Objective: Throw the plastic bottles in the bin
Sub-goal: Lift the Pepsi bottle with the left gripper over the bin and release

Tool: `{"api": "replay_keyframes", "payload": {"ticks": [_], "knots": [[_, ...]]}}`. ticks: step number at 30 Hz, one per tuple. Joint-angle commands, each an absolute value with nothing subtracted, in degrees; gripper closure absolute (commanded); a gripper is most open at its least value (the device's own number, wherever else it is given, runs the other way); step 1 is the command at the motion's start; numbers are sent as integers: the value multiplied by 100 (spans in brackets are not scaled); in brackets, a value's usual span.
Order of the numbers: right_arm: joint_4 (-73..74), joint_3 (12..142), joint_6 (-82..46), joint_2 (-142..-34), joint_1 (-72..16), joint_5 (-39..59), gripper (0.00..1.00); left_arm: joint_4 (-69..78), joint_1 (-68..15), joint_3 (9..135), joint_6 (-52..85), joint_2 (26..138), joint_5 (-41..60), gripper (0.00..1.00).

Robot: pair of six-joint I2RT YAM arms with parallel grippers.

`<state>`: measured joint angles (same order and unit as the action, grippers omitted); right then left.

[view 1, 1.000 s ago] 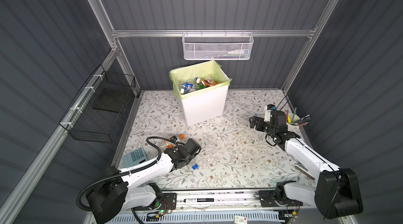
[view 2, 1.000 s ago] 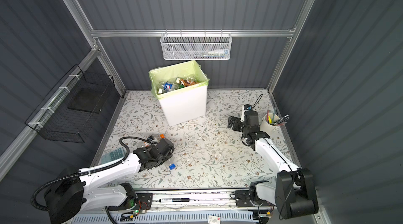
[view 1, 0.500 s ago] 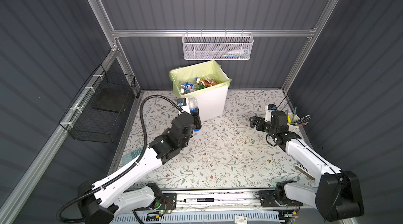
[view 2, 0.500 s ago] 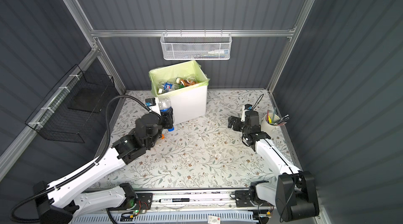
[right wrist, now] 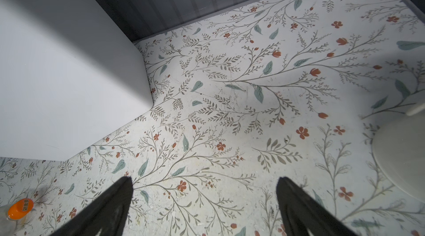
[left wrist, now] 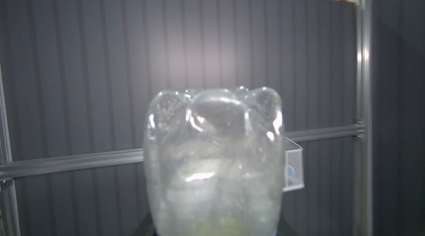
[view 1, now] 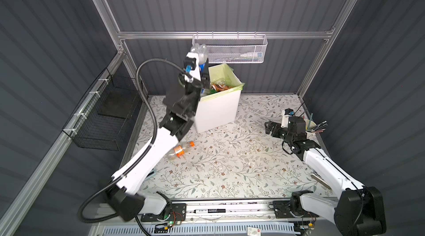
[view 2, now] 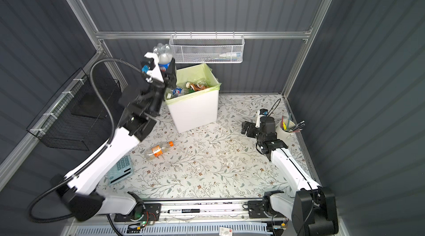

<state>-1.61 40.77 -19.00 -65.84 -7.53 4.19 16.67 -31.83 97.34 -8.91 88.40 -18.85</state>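
Observation:
My left gripper (view 1: pixel 201 66) is raised high beside the far left corner of the bin (view 1: pixel 218 113), shut on a clear plastic bottle (view 1: pixel 199 53) with a blue label, held base up. That bottle (left wrist: pixel 213 154) fills the middle of the left wrist view and hides the jaws. The white bin (view 2: pixel 195 113), with its yellow-green liner, holds several bottles (view 2: pixel 190 86). One clear bottle (view 1: pixel 179 151) with an orange cap and label lies on the mat in front of the bin. My right gripper (right wrist: pixel 204 179) hangs open over bare mat at the right (view 1: pixel 269 128).
A white mesh basket (view 1: pixel 232 50) hangs on the back rail just behind the raised bottle. A black wire basket (view 1: pixel 108 117) is on the left wall. A pen cup (view 1: pixel 310 126) stands by the right arm. A teal calculator (view 2: pixel 120 170) lies at the front left.
The left arm swung up from the front left of the mat to beside the bin's rim, carrying the bottle. The right arm has stayed where it was.

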Motion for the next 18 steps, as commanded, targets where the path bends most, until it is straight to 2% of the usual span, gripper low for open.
{"api": "replay_keyframes", "payload": {"ticks": [1, 2, 3, 4, 6, 12, 18], "knots": [[-288, 4260, -1778, -6451, -730, 393, 1, -989, -2865, 11323, -309, 10047, -983, 29], [-312, 4246, -1756, -6443, -725, 355, 1, -1450, -2865, 11790, -294, 10348, -998, 21], [-316, 4229, -1749, -6448, -716, 333, 1, -1848, -2865, 12166, -244, 10600, -1086, 4], [-316, 4193, -1741, -6428, -707, 320, 1, -2104, -2864, 12373, -200, 10733, -1163, 0], [-298, 4122, -1740, -6232, -694, 319, 1, -2179, -2865, 12326, -218, 10688, -1192, 0], [-286, 4062, -1742, -6288, -668, 316, 1, -568, -2865, 10302, -110, 9339, -1387, 0], [-266, 4071, -1745, -6370, -668, 337, 1, -966, -2864, 9812, -209, 8808, -1873, 0]]}}
